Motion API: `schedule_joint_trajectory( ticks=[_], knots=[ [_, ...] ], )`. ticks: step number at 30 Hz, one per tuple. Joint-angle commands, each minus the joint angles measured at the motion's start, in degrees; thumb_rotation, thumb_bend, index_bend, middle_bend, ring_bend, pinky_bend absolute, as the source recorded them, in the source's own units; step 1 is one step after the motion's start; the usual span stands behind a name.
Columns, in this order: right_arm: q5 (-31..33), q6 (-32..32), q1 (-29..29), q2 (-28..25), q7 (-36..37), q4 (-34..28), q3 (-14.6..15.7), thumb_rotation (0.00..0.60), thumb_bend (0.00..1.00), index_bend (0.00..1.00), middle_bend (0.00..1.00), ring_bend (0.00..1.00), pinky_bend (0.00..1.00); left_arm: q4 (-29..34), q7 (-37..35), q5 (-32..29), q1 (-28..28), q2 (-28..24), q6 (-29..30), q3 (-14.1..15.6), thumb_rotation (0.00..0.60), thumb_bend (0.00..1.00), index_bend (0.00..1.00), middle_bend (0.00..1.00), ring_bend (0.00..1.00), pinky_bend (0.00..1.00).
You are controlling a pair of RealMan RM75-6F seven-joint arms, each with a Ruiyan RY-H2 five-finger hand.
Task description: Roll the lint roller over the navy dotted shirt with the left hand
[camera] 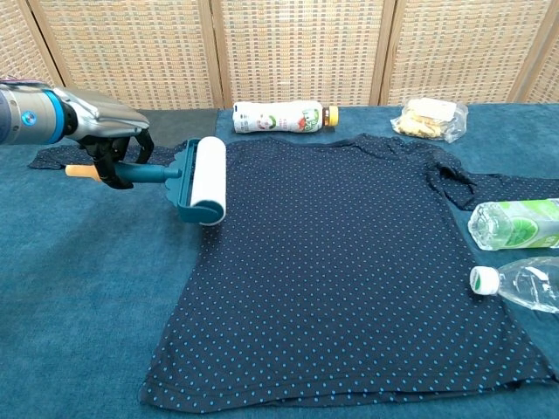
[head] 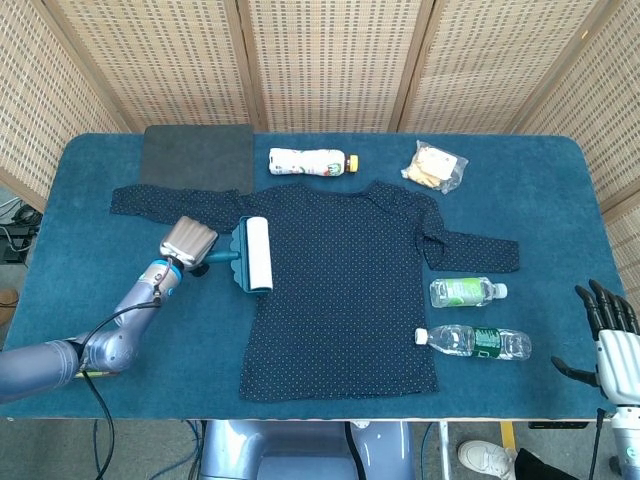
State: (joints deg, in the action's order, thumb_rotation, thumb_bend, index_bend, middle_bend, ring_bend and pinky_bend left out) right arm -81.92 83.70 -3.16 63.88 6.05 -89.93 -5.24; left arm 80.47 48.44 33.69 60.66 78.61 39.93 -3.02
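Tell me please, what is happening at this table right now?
The robot's left hand holds a lint roller by its handle, with the white roll at the left edge of the navy dotted shirt spread on the table. The right hand is open at the table's near right corner, holding nothing. Bottles and a snack bag lie around the shirt.

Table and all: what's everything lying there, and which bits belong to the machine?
table: one, blue cloth top, before wicker screens
navy dotted shirt: one, spread flat mid-table
lint roller: one, teal frame, white roll, at the shirt's left edge
grey mat: one, far left
drink bottle: one, white label, yellow cap, lying behind the shirt
snack bag: one, clear, far right
water bottles: two, clear, right of the shirt
left robot hand: silver, grips the roller's handle
right robot hand: black fingers spread, off the table's right corner
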Motion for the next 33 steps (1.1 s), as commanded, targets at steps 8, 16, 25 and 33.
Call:
schedule_joint_trajectory(
  ticks=[8, 16, 25, 33],
  knots=[
    [0.9, -1.2, -0.3, 0.4, 0.2, 1.0, -0.1, 0.600, 0.08, 0.00, 0.00, 0.00, 0.00, -1.8, 1.9, -0.7, 4.0, 2.8, 0.2, 2.8, 0.600, 0.61, 0.89, 0.94, 0.77, 0.68],
    [1.7, -1.9, -0.4, 0.4, 0.8, 1.6, -0.3, 0.600, 0.08, 0.00, 0.00, 0.00, 0.00, -1.7, 3.3, -2.3, 6.3, 3.6, 0.5, 4.8, 0.600, 0.61, 0.90, 0.94, 0.77, 0.68],
    [2.2, -2.3, -0.4, 0.1, 2.0, 1.7, -0.5, 0.600, 0.08, 0.00, 0.00, 0.00, 0.00, -2.9, 5.4, -5.6, 8.8, 7.1, 1.3, 7.0, 0.600, 0.61, 0.90, 0.94, 0.77, 0.68],
    [2.6, -2.9, -0.4, -0.1, 3.0, 1.9, -0.7, 0.600, 0.08, 0.00, 0.00, 0.00, 0.00, -3.9, 8.1, -10.9, 12.9, 10.4, 2.3, 6.2, 0.600, 0.61, 0.90, 0.94, 0.77, 0.68]
  ],
)
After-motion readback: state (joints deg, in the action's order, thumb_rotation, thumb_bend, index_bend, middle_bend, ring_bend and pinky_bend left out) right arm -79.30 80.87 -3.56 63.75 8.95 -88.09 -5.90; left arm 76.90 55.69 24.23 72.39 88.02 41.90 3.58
